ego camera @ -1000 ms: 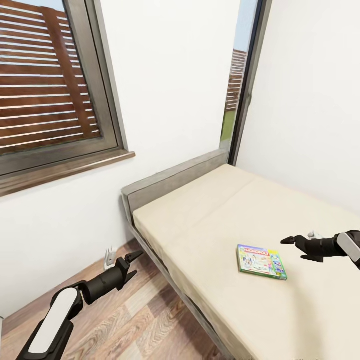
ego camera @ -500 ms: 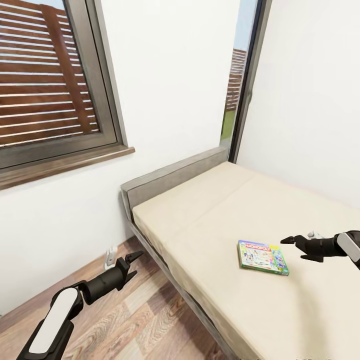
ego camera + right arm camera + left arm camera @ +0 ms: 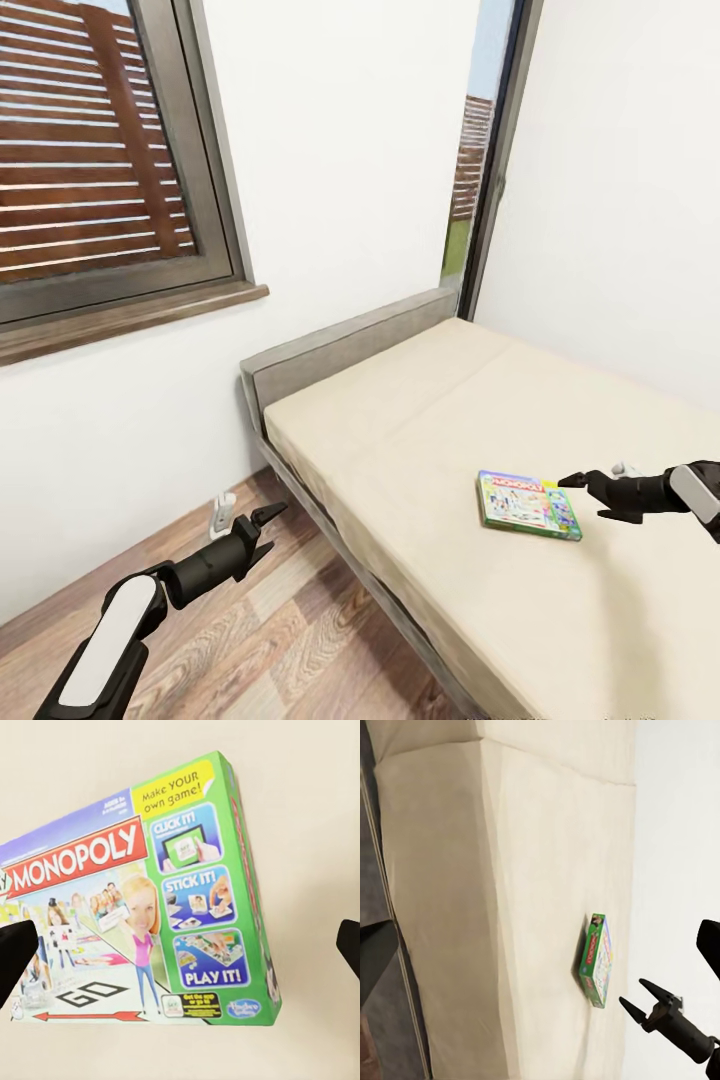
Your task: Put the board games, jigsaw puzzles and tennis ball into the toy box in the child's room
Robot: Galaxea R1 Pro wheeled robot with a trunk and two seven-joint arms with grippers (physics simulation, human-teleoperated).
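- Brown slatted fencing shows through the big window (image 3: pixel 100 170) at the far left of the head view, above a grey-brown wooden sill (image 3: pixel 130 325).
- Below the sill, the left gripper (image 3: pixel 268 530) hangs over the wood-plank floor (image 3: pixel 260 640), its two dark fingers parted with nothing between them; it sits near the bed's side edge, well apart from the game.
- A small white fitting (image 3: pixel 222 512) stands at the foot of the wall, just beyond that gripper.
- Next comes the bed (image 3: pixel 430 440), with a grey headboard (image 3: pixel 350 345) against the white wall and a plain cream mattress.
- A Monopoly board game (image 3: pixel 528 505) lies flat on the mattress, toward the side nearest the right-hand wall. The right wrist view shows its lid (image 3: pixel 142 922) facing up, with a green border and the red "MONOPOLY" banner.
- The left wrist view looks across the mattress and catches the same box (image 3: pixel 598 960) with the right arm's fingers close beside it.
- A narrow second window (image 3: pixel 480 160) runs up the corner behind the bed.
- Farthest right, the right gripper (image 3: pixel 590 493) hovers just beside the game's edge, not touching it. Its jaws are spread apart and empty; in the right wrist view the two black fingertips (image 3: pixel 16 960) sit at opposite sides with the box between and below them.
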